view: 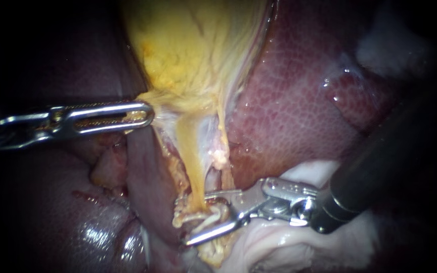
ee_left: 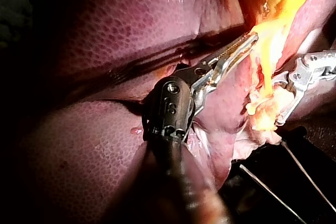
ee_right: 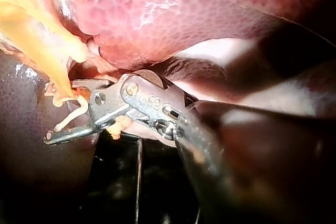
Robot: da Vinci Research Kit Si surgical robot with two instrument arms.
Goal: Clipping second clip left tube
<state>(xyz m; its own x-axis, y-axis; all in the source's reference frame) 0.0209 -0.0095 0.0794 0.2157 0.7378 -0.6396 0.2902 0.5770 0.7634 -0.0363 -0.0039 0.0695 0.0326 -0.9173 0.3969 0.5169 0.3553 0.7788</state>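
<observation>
The left tube [view: 190,169] runs down from the narrow end of the gallbladder [view: 193,50] as a flat yellow band. Two strands leave the gallbladder, and this is the one nearer my left instrument; the thinner, paler right tube [view: 222,146] hangs just beside it. The left tube looks soft, wet and thin, and is likely to slip, flatten or tear if dragged sideways. I judge the best place to take it is square across its lower stretch, well away from the gallbladder, with both jaws reaching past its far edge. My right instrument [view: 188,221] sits there with its jaws apart and a clear gap between them, one on each side of the band's lower end, where frayed pale threads curl. I cannot tell whether a clip sits in the jaws or on the tube. My left instrument [view: 145,114] has its slotted jaws clamped on the gallbladder's narrow end, seemingly keeping the tube taut. Glistening, mottled liver [view: 299,101] closes in on both sides of the gallbladder. With pale soft tissue [view: 279,242] under the right instrument's shaft, there is little room.
</observation>
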